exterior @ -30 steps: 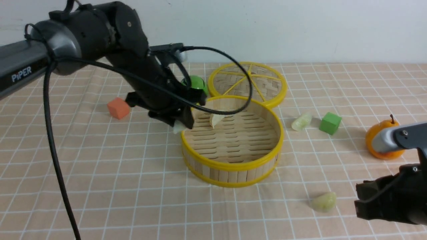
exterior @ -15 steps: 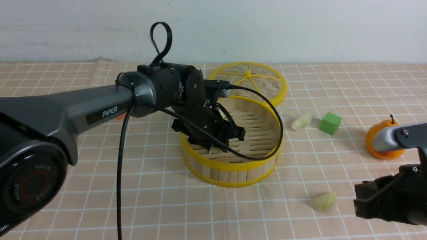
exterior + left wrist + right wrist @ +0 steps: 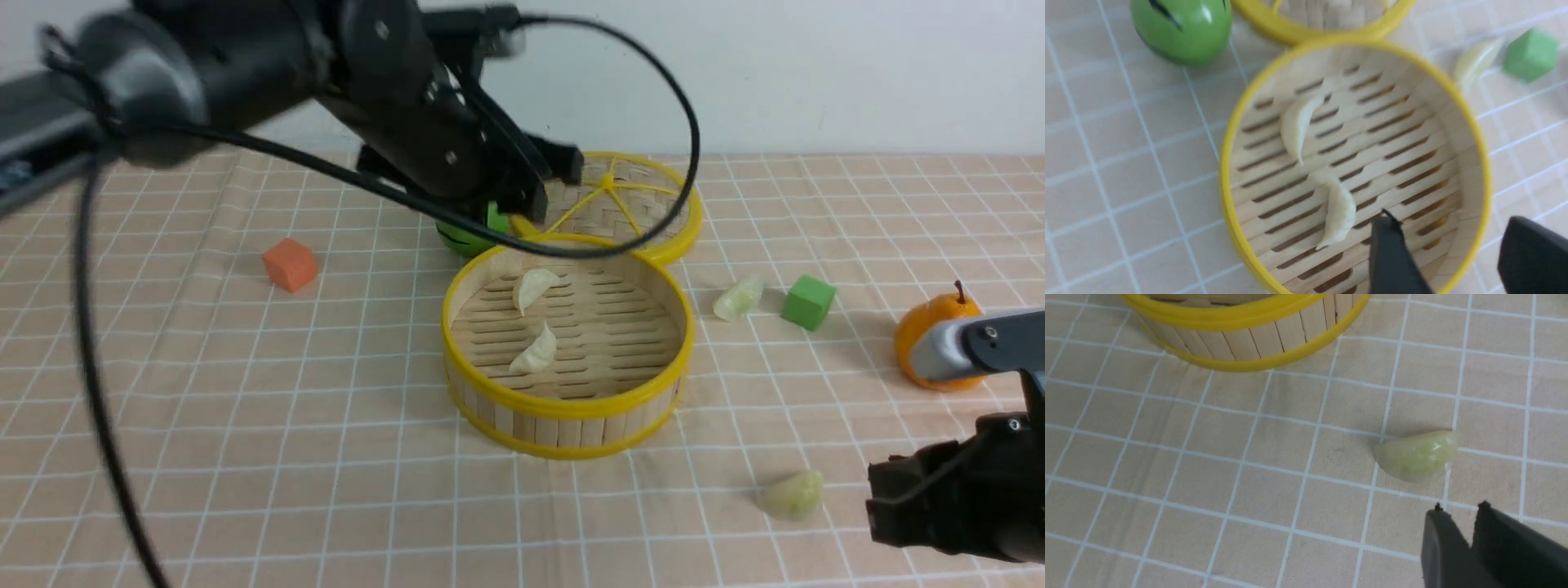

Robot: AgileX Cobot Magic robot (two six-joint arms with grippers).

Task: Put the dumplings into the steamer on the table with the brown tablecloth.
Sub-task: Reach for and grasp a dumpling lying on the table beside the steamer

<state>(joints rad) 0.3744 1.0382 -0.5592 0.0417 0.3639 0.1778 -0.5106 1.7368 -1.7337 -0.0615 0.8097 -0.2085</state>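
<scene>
The steamer [image 3: 567, 408] stands mid-table on the brown tablecloth [image 3: 245, 425]. Two creamy white dumplings [image 3: 535, 287] [image 3: 535, 349] lie on its slats, also seen in the left wrist view [image 3: 1296, 124] [image 3: 1339, 212]. One greenish dumpling [image 3: 739, 298] rests right of the steamer; another [image 3: 793, 494] [image 3: 1419, 455] lies in front, near my right gripper [image 3: 878, 498] [image 3: 1459, 508], whose tips stand a narrow gap apart with nothing between. My left gripper [image 3: 551, 184] [image 3: 1449, 220] hangs open and empty above the steamer's far rim.
The flat woven lid [image 3: 608, 200] leans behind the steamer, with a green round toy [image 3: 469, 233] beside it. An orange cube [image 3: 290, 264] sits at the left, a green cube [image 3: 808, 300] and an orange fruit [image 3: 939, 335] at the right.
My left gripper dipped into the steamer, let go of a white dumpling there, and has lifted up and back. The right gripper has barely moved.
</scene>
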